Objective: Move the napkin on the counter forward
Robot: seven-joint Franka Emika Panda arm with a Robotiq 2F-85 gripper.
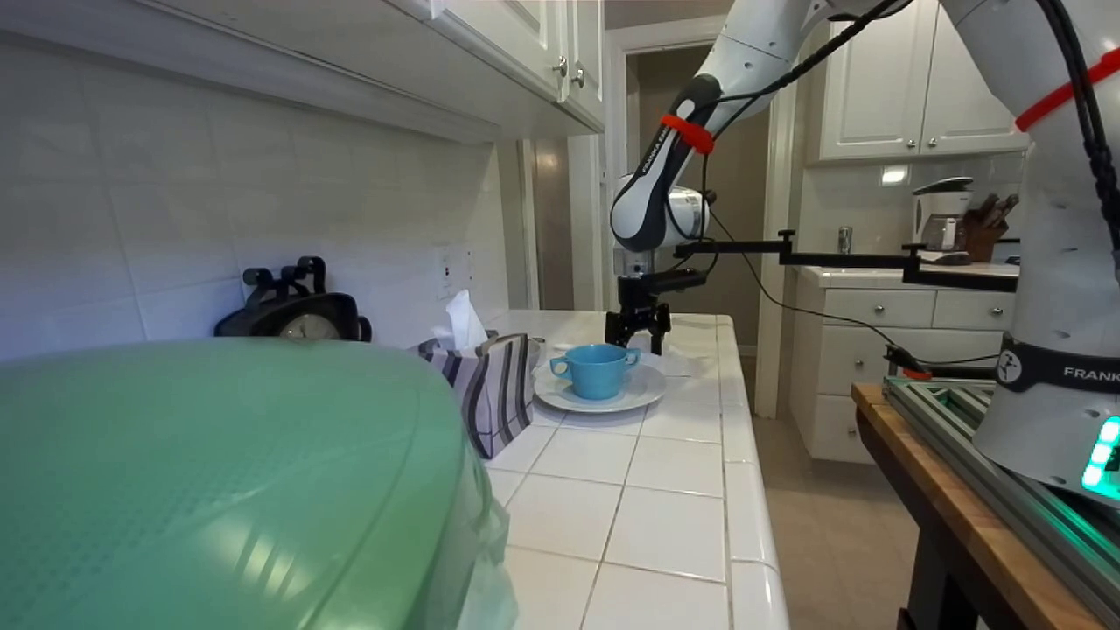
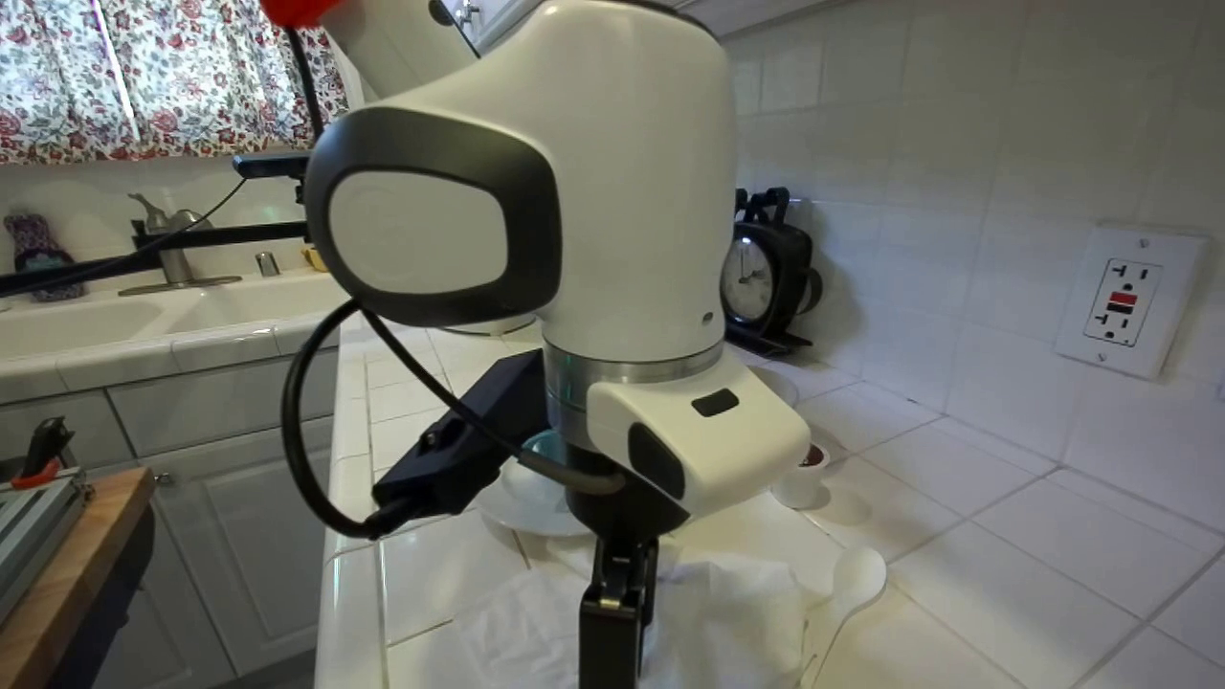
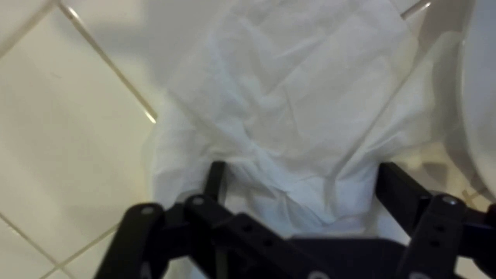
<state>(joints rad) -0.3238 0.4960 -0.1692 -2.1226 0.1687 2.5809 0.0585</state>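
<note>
Gathering the napkin (image 3: 290,116) likely takes a low, gentle pinch, sparing the plate (image 3: 482,85) near it. The jaws stand spread over the napkin.

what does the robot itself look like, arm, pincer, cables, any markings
The smooth, rounded white arm has dark trim, bright red bands and thick black cables. White FRANKA lettering marks the wide black band around its base, above glowing green lights. The wrist carries a silver metal ring. The angular, two-fingered black pincer has visible joints.

Wide-set pincer (image 3: 302,166) over white napkin (image 3: 306,97)
</note>
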